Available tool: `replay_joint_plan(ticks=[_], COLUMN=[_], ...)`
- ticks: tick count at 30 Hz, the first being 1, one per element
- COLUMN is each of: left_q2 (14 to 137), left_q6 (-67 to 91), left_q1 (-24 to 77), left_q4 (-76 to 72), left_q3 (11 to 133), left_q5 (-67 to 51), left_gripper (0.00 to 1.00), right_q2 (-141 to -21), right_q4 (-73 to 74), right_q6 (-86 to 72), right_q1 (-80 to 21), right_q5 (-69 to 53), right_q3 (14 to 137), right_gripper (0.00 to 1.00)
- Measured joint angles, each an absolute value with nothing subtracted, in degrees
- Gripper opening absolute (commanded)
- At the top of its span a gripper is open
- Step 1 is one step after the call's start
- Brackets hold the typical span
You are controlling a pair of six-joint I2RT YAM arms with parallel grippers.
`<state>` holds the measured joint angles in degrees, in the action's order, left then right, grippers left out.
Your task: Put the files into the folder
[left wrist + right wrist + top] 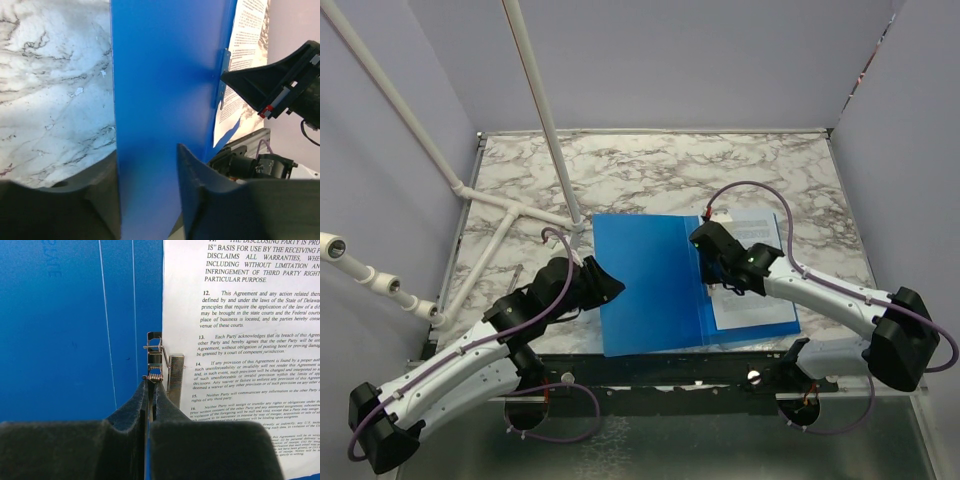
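Folder (655, 295) lies open on tabletop (650, 170), files (760, 285) on its R half. L pincer (149, 200) closing near folder's L edge. R pincer (150, 405) pinched on metal clip (156, 362) beside files.

Lab test cell, plain lilac walls (650, 60) boxing a marble table (650, 170) on three sides, white pipe frame (510, 215) at left edge

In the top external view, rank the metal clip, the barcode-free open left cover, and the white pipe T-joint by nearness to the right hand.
1. Metal clip: right at the right hand, along the folder's spine.
2. Left cover: just left of it, near the left hand.
3. White pipe T-joint: far left, on the table's edge.
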<state>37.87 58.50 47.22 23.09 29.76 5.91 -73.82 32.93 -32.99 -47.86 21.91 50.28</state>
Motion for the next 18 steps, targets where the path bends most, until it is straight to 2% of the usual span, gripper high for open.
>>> replay_joint_plan(ticks=[4, 18], left_q2=[37.4, 37.8], left_q6=[58.7, 57.1], left_q1=[46.7, 46.2], left_q4=[22.4, 25.9], left_q3=[29.8, 33.1], left_q5=[4.7, 3.5], left_gripper=[0.01, 0.0], right_q2=[-73.8, -79.4], right_q4=[32.9, 30.2], right_q6=[-32.9, -32.9], right_q1=[-47.7, -47.6], right_q5=[21.5, 16.3], right_q3=[50.3, 50.3], right_gripper=[0.0, 0.01])
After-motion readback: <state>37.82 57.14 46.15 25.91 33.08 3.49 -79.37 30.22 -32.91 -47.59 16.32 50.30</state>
